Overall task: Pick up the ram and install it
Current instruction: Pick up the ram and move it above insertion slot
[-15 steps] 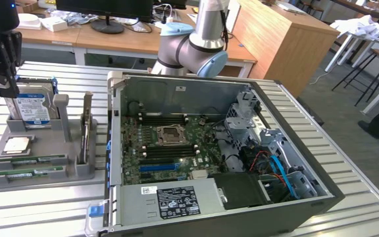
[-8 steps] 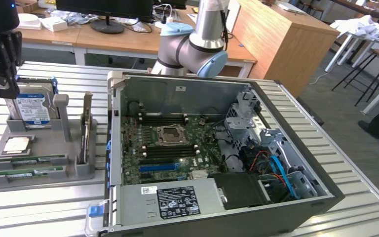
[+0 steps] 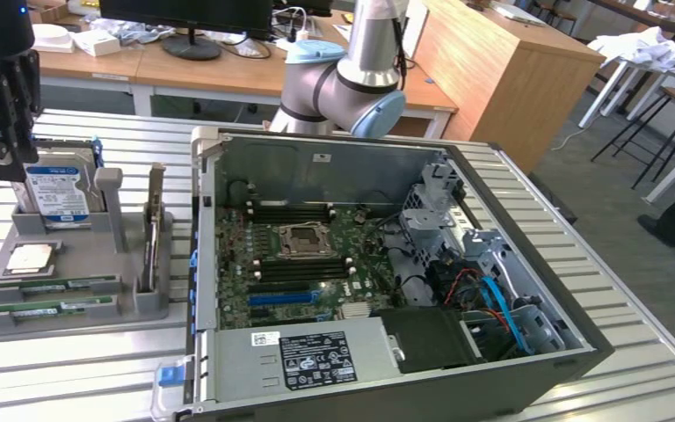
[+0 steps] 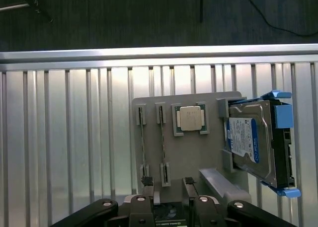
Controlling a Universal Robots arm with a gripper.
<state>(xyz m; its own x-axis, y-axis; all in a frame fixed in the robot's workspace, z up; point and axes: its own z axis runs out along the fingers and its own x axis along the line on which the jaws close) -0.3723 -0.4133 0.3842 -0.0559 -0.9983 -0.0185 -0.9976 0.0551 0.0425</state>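
Ram (image 3: 50,286) sits in its tray (image 3: 80,321) slot beside a second stick (image 3: 45,309), not yet lifted. My gripper (image 4: 172,185) hangs above the tray, fingers (image 4: 189,185) apart and empty; pickup and install both remain.

a blue-labelled hard drive (image 3: 59,189) stands on edge in a grey tray (image 3: 138,303) on the slatted metal desk (image 3: 80,369). a square silver processor chip (image 3: 31,258) lies flat in the tray near it. beside the tray, an open computer case (image 3: 314,163) shows its motherboard (image 3: 314,264).
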